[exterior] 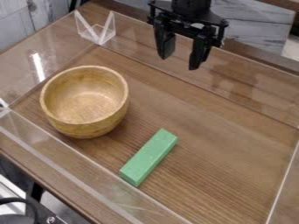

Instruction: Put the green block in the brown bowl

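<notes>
The green block (149, 157) looks to us stiff, light and matte, so we would pinch its 2 long sides mid-length with the gripper (187, 57), now spread and empty.

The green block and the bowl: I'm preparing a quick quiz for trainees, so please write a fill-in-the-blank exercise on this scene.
1. The green block lies on the ____, outside the bowl.
2. The hollow of the brown bowl is ____.
3. The gripper hangs above the table with its fingers ____ and nothing between them.
4. In the picture, the block lies to the lower ____ of the bowl.

Missing words: table; empty; open; right
</notes>
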Robot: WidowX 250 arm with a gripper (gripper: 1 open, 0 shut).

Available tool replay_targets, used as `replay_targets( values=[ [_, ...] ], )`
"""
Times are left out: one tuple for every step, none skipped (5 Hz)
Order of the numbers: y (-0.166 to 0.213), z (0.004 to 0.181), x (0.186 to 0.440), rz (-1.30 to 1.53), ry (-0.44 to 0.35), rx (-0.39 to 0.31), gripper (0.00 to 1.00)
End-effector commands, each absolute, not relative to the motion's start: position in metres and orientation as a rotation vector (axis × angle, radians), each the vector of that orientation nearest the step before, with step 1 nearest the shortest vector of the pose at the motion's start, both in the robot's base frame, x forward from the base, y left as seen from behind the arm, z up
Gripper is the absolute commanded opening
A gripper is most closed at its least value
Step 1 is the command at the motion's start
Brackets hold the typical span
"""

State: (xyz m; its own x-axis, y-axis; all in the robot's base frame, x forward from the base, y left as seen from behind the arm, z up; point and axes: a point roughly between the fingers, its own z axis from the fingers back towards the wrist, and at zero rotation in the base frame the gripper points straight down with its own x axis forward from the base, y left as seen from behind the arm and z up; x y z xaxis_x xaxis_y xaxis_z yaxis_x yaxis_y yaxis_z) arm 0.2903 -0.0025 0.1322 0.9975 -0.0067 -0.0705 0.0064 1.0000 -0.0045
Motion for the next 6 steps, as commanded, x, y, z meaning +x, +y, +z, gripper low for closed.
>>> replay_targets(
  values=[
    [-0.002, 0.126, 0.263, -0.080, 0.077, 0.001, 1.00],
    [-0.004, 0.098, 0.214, -0.280, 0.116, 0.005, 1.00],
    [0.000, 0.100, 0.187, -0.374, 0.058, 0.042, 1.00],
    [-0.001, 0.090, 0.193, -0.414, 0.029, 0.053, 1.00],
    [-0.003, 0.080, 0.197, -0.432, 0.013, 0.057, 1.00],
    [-0.004, 0.070, 0.201, -0.444, -0.002, 0.062, 1.00]
  ],
)
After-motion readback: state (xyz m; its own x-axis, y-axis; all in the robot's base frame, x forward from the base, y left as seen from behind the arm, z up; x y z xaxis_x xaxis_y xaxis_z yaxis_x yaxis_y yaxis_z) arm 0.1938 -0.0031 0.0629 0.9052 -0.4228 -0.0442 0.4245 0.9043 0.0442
